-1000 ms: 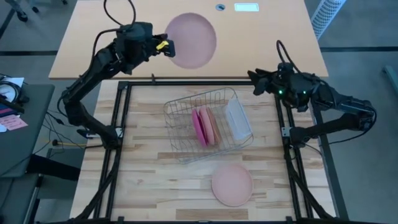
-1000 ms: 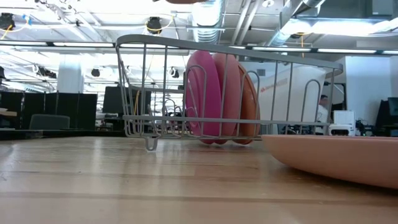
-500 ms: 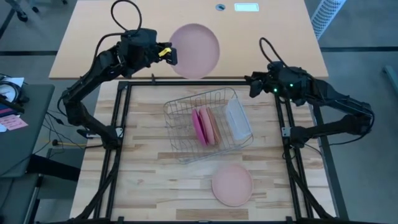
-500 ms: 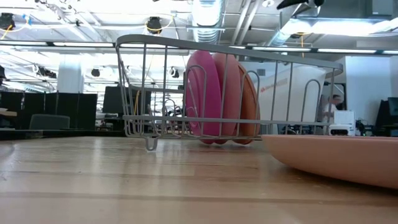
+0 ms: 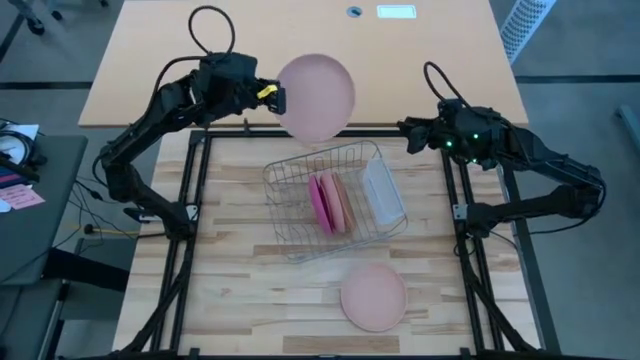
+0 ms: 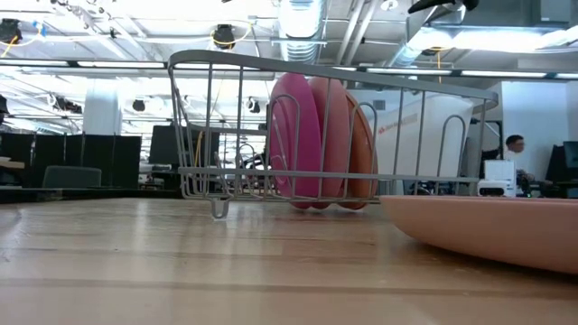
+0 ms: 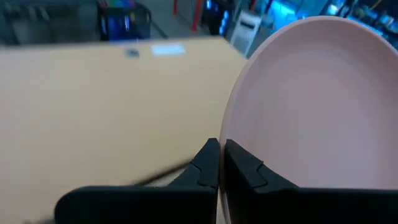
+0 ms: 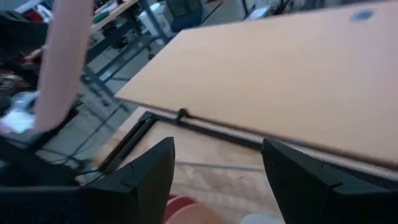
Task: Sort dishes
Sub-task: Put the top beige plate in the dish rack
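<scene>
table [image 5: 230,290]: pale wooden worktop inside a dark frame, seen from above, with a tan board [image 5: 160,60] butting against its far edge
wire rack [image 5: 335,200]: sits near the middle of the table, slightly skewed; a translucent tub [image 5: 383,192] stands in its right-hand end
left arm: reaches from the table's left side up over the far edge; the left gripper [image 5: 272,96] is clamped tight on the rim of a pale pink plate [image 5: 318,95]; the wrist view shows the two fingers [image 7: 245,171] pinched on the plate's edge
held pale pink plate: carried in the air above the seam between tan board and table, just beyond the rack's far side; touching neither
right arm: stretched along the table's right side; the right gripper [image 5: 408,135] hovers off the rack's far right corner with its jaws spread wide and nothing between them
racked plates: a bright magenta plate [image 5: 321,204] stands on edge in the rack; a paler pink plate [image 6: 332,143] and a salmon-orange plate [image 6: 361,153] stand upright just beside it
loose plate: a salmon-orange plate [image 5: 373,296] lies flat on the table near its front edge, well apart from both grippers
background: a person [image 6: 514,149] shows far off in the room at low view
</scene>
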